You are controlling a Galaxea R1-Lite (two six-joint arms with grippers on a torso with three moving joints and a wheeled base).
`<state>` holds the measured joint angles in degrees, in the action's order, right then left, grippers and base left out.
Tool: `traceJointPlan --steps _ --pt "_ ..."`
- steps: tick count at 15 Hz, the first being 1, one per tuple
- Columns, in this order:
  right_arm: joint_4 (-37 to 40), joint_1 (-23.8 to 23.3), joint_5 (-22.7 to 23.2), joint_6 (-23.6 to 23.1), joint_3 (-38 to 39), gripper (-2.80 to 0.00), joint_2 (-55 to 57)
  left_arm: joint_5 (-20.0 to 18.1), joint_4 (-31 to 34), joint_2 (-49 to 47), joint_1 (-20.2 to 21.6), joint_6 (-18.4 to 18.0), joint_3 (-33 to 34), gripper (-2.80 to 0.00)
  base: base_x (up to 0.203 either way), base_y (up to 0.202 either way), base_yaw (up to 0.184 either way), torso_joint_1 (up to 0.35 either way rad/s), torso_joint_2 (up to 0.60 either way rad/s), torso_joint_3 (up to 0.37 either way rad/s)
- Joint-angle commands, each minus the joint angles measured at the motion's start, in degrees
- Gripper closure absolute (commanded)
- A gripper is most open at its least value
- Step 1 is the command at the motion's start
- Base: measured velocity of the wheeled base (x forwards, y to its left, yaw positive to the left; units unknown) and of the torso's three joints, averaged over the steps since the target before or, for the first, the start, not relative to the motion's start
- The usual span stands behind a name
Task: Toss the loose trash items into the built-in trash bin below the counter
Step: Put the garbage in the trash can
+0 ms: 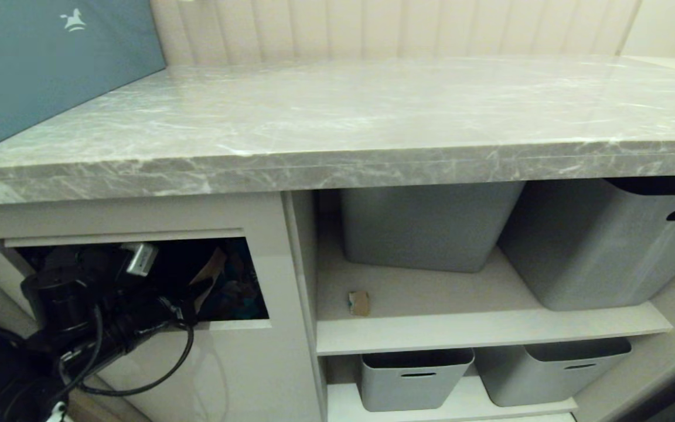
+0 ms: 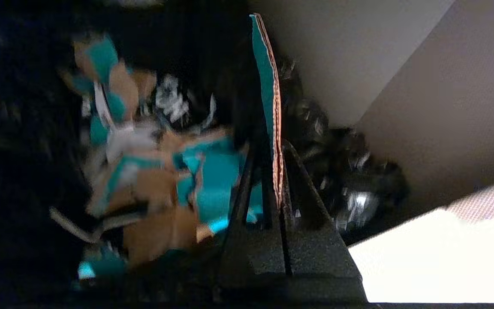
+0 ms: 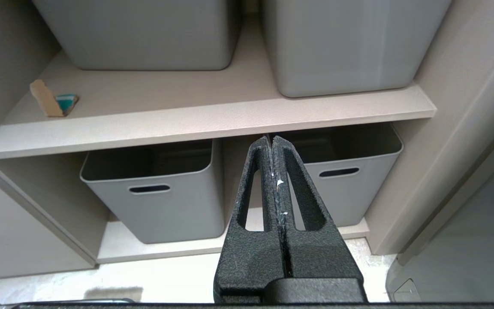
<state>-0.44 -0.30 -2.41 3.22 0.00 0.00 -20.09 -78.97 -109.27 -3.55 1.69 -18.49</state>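
Head view, from the left: a big teal box [image 1: 50, 64] leans at the far left end of the grey marble bench [image 1: 337, 123]. Below the bench edge, the built-in trash bin [image 1: 138, 275] shows as a dark rectangular opening in the beige cabinet front, and the left arm reaches into it, a black cable looping down across the panel beneath. The left tool [image 2: 275, 171] is inside the opening (the left wrist view looks down past its fingers); its jaws are pressed onto a thin cardboard scrap [image 2: 268, 86] with a teal face, held edge-on and standing up out of the fingertips. Under it lies a heap of brown and teal cardboard pieces [image 2: 157, 171] on crumpled black liner.

To the right of the bin are open shelves. On the upper shelf [image 1: 490, 334] a small brown scrap with teal tape [image 1: 359, 303] lies near the shelf's left end, in front of two grey plastic tubs [image 1: 431, 225]. Two smaller grey tubs with slot handles [image 1: 413, 378] sit on the lower shelf.

The right tool [image 3: 275, 141], seen only in the right wrist view, hangs in front of those lower tubs with its jaws pressed together and nothing between them.
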Motion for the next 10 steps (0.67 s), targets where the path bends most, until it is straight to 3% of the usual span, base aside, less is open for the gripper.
traceJointPlan --steps 1,7,8,9,10 --pt "-0.09 0.04 -0.05 0.03 0.09 0.00 0.09 -0.12 -0.57 -1.39 -0.05 0.49 1.25 0.00 0.000 0.000 0.000 0.000 0.00 0.000" --pt "-0.01 0.03 0.03 0.03 0.09 0.00 0.09 0.31 -0.57 -0.95 -0.50 1.56 1.25 0.00 0.000 0.000 0.000 0.000 0.00 0.000" --pt "-0.09 0.01 0.01 0.03 0.09 0.00 0.09 0.31 -0.57 -0.79 -0.50 1.56 1.35 -1.81 0.000 0.000 0.000 0.000 0.00 0.000" --pt "-0.09 -0.04 0.04 0.03 0.09 0.00 0.09 0.31 -0.57 -0.51 -0.50 1.65 1.35 -2.80 0.000 0.000 0.000 0.000 0.00 0.000" --pt "-0.08 0.02 0.03 0.03 0.09 0.00 0.09 0.31 -0.57 -0.25 -0.50 1.74 1.43 -2.80 0.000 0.000 0.000 0.000 0.00 0.000"
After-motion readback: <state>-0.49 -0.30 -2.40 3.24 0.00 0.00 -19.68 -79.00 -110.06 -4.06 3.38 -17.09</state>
